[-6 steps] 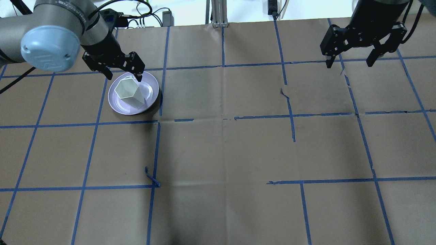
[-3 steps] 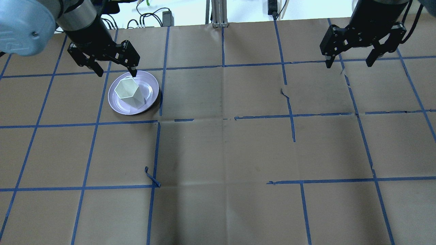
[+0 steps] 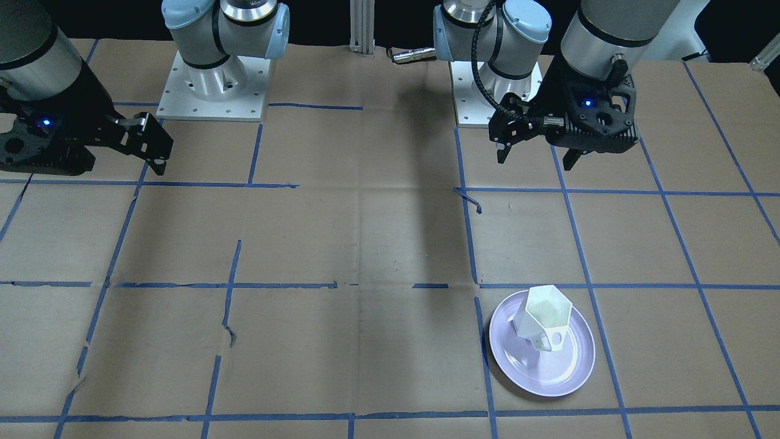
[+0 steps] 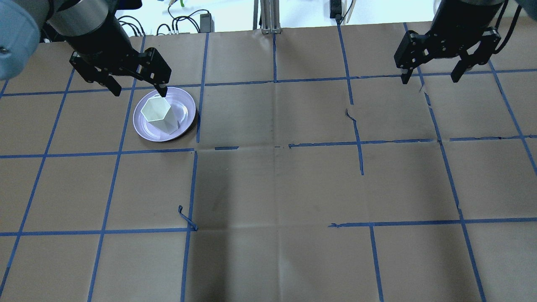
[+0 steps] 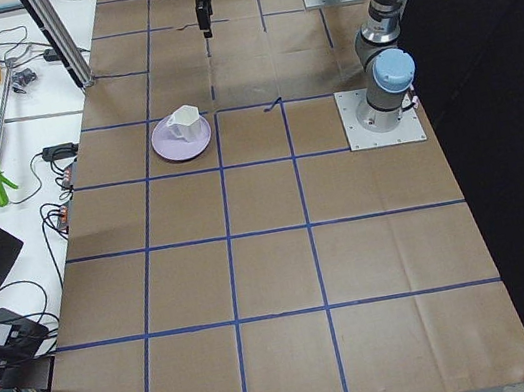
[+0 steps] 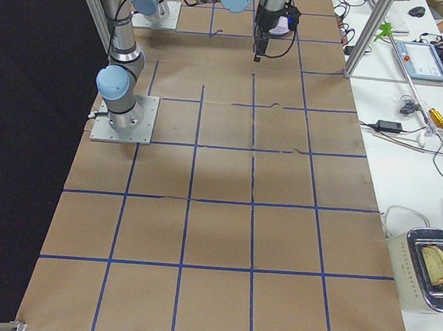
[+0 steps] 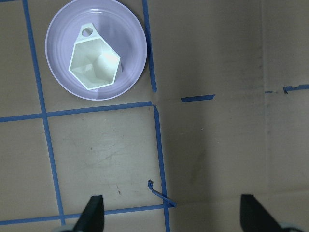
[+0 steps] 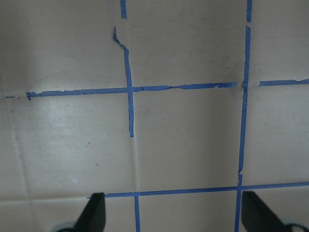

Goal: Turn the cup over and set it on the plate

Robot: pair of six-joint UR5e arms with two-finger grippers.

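Plate (image 4: 146,128) glossy, smooth; cup (image 4: 156,110) matt white; tbl cover (image 4: 268,188) matt brown paper.

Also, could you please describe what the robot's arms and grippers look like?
The left arm and right arm are silver-grey tubes with pale blue joint caps. The left gripper and right gripper are matt black, each with two slim black fingers and a small blue light on its body. A black cable runs along the left arm.

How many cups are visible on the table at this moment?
1. The cup stands mouth-up on the plate, on the robot's left side of the table. No other cup shows in any view.
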